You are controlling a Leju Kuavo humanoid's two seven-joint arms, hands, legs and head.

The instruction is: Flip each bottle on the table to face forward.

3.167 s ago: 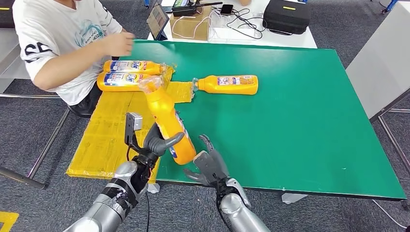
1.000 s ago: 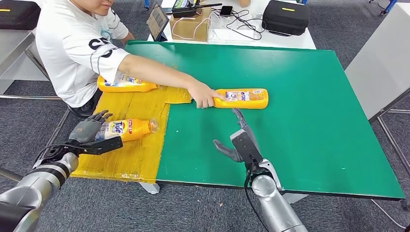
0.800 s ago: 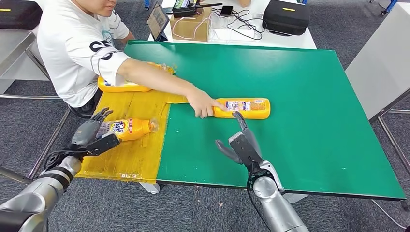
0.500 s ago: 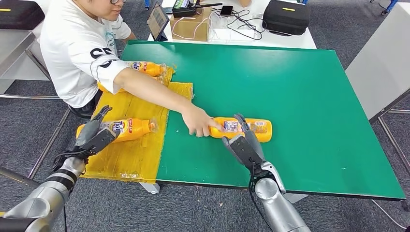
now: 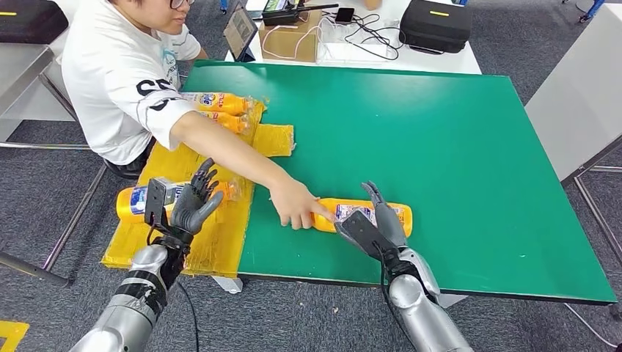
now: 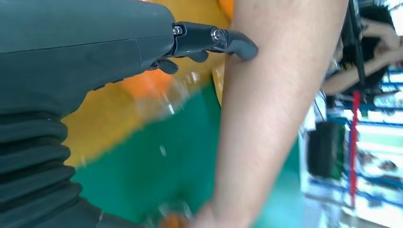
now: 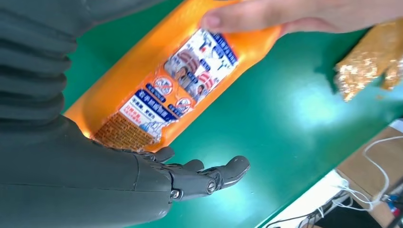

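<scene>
Nearby, right hand (image 5: 374, 224) splayed over bottle (image 5: 381, 217)

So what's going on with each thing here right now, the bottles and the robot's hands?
Bottle on green table: lying flat, small-print label up, a person's hand on its neck end.
Right hand: open, fingers spread over that bottle, not gripping.
Left hand: open, raised, holding nothing.
Bottle on yellow sheet: lying on its side behind the left hand.
Two far bottles: lying flat, side by side.
</scene>
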